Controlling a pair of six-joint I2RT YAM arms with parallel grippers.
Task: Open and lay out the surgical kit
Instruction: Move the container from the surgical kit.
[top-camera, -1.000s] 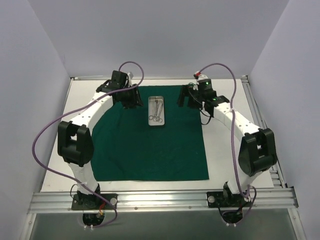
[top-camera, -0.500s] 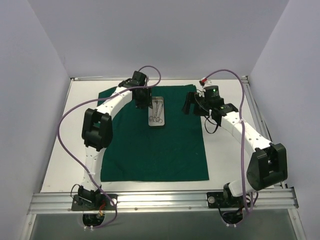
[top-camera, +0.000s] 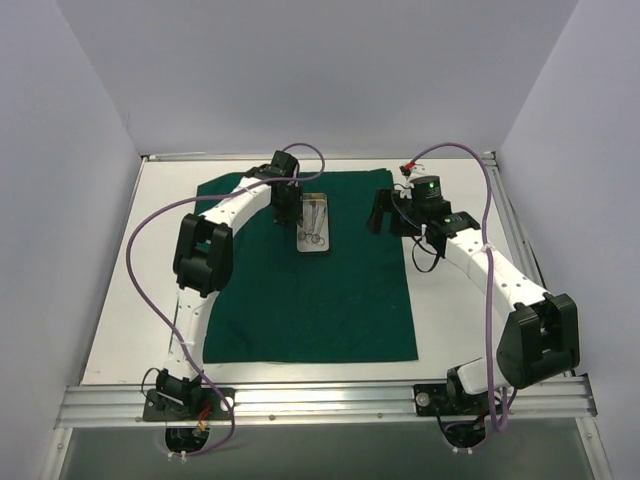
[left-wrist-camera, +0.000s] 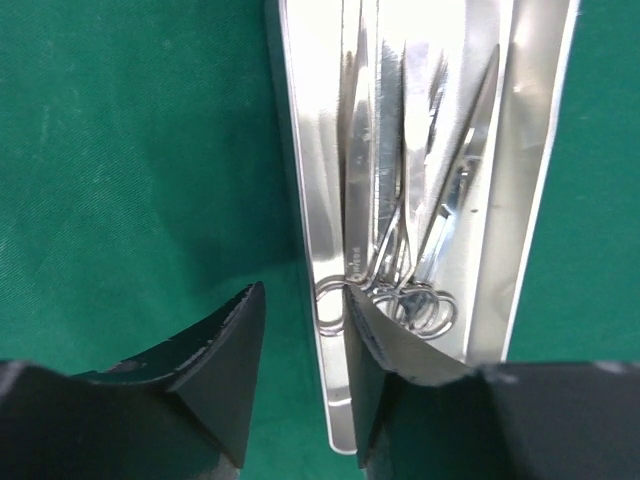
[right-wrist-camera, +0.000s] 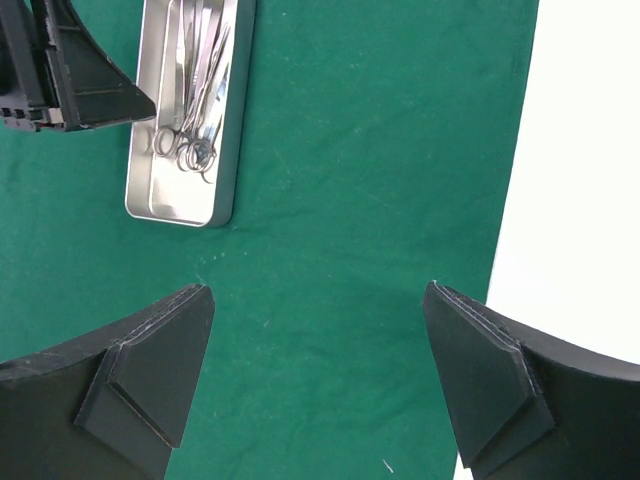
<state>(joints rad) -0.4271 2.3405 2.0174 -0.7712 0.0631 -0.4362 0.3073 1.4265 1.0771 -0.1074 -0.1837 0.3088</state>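
- Top external view: the cloth (top-camera: 300, 300) lies spread flat on the bench (top-camera: 440, 330). The tray (top-camera: 313, 248) sits on the cloth's far middle part with the instruments (left-wrist-camera: 400, 220) inside it — none of them laid out yet.
- First risk: the left end effector (left-wrist-camera: 300, 330) straddles the tray's left long wall, and its inner finger (left-wrist-camera: 400, 350) sits right over the ring handles. A squeeze here could pinch a ring against the wall. That instrument would then be dragged or flicked out when the tray moves.
- Second risk: a hold on one thin steel wall would be off to one side. If lifted that way, the tray would likely tip, and the instruments would slide to the low end or spill onto the cloth.
- Third risk: if the tray is dragged rather than lifted, the cloth may ruck up under it.
- Left end effector: about half open, with the tray wall between its fingers. The outer finger (left-wrist-camera: 215, 350) is over the cloth just beside the tray, and a gap shows between it and the wall, so nothing is clamped. Whether the inner finger touches the rings cannot be told.
- Right end effector (right-wrist-camera: 318, 300): spread wide and empty — it hangs over the cloth's right part near the edge, well apart from the tray.
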